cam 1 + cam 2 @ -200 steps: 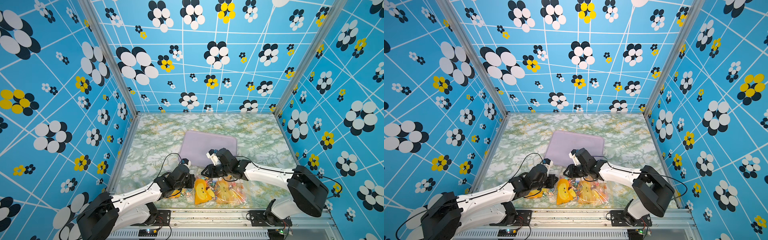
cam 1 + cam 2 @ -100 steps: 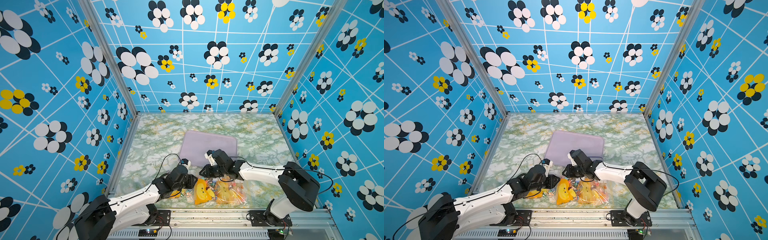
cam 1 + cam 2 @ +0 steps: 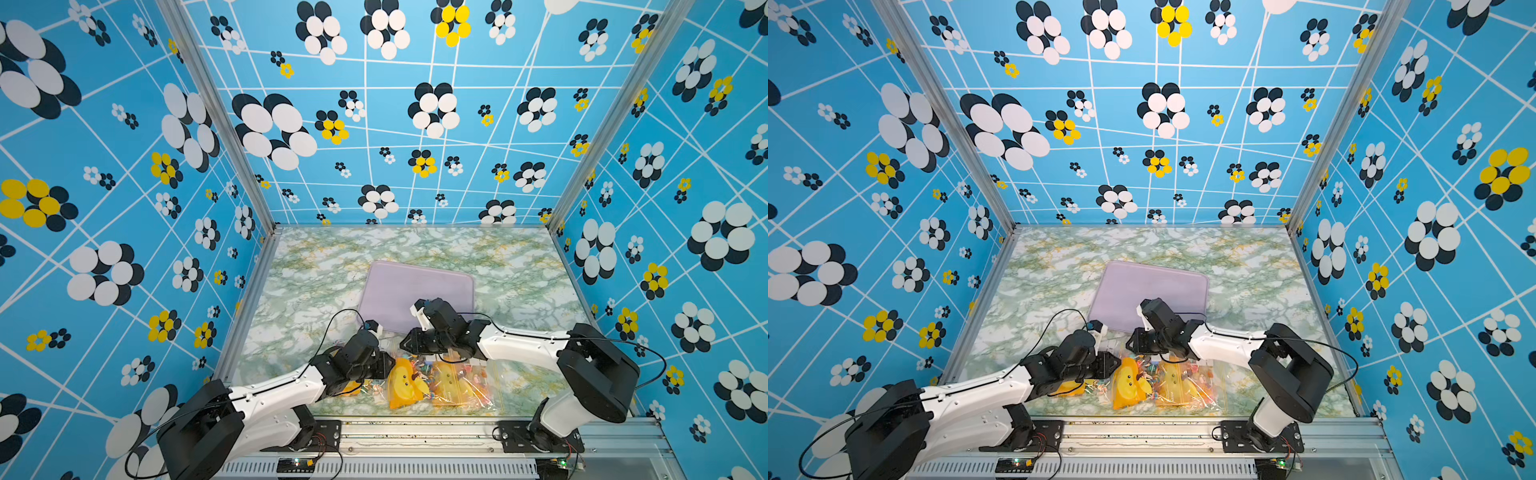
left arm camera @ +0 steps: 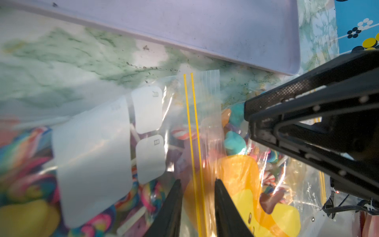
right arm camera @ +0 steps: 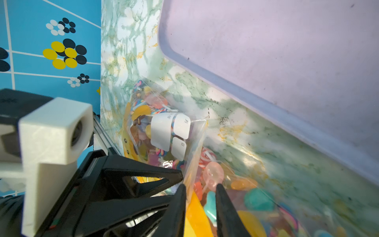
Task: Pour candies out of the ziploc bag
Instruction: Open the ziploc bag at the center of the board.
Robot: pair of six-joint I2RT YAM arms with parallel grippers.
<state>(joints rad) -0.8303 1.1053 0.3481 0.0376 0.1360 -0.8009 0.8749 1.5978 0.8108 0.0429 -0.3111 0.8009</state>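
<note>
The left gripper [image 4: 198, 181] has its jaws apart by a narrow gap. In the left wrist view, the two yellow seal lines [image 4: 191, 123] of the ziploc bag [image 4: 207, 92] run through the gap between the fingertips [image 4: 173, 203]. Contact between the fingertips and the film cannot be determined. The right gripper [image 5: 201, 186] also has its jaws slightly apart. One edge of the bag passes between them, and no clamping is visible.

In both top views, the two grippers are low over the far edge of the bags, just beside each other. Both grippers are at the sealed right end of the left bag.

The bags lie flat on the marbled table [image 3: 324, 270], at the near edge and about midway between left and right. They are on the near side of a lilac tray [image 3: 415, 282] and just beside the tray's near rim.

The candies [image 5: 213, 174] are inside the bags. They include striped lollipops on pale sticks, teal and orange pieces, and large yellow pieces with printed faces [image 3: 405, 384]. White label patches [image 4: 92, 160] are fixed to the clear film of the left bag.
</note>
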